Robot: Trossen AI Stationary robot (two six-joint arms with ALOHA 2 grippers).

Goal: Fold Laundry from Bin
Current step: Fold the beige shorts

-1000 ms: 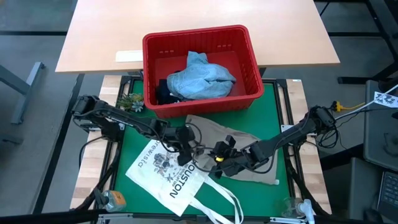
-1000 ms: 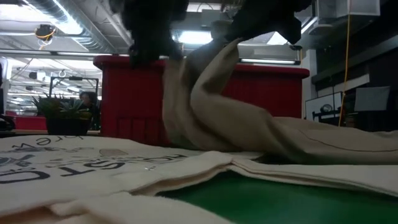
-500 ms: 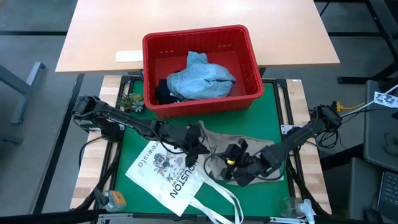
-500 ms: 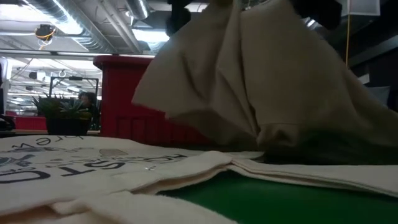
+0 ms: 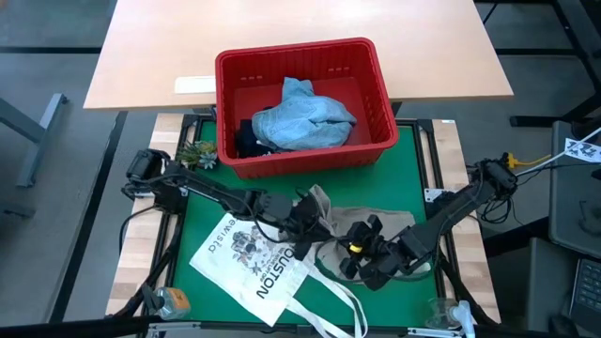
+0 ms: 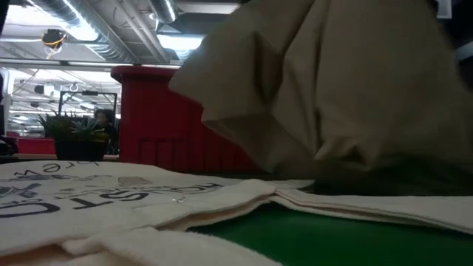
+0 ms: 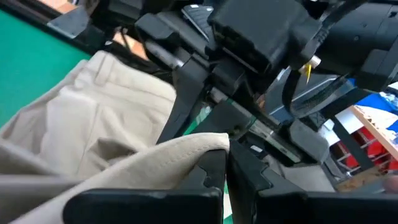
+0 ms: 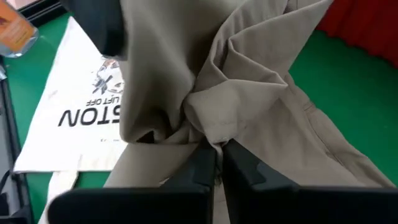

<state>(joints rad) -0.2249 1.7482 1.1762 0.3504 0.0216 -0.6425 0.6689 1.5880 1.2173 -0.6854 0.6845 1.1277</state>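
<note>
High view: I see the red bin (image 5: 302,101) at the far side of the green table (image 5: 202,211), with light blue denim (image 5: 305,117) and a dark garment (image 5: 248,141) inside. In front of it, the beige cloth (image 5: 376,221) is held bunched above the mat, its left edge beside the white tote bag (image 5: 254,266). Left end effector (image 5: 305,221) and right end effector (image 5: 362,253) are both at the cloth, near each other. Low view: beige cloth (image 6: 332,96) hangs raised, filling the upper right, the bin (image 6: 159,118) behind it and the tote (image 6: 111,199) flat in front. Left wrist view: left end effector (image 7: 227,171) clenched on a beige fold (image 7: 155,165). Right wrist view: right end effector (image 8: 217,163) clenched on gathered beige cloth (image 8: 249,99), to the right of the tote's (image 8: 68,124) lettering.
</note>
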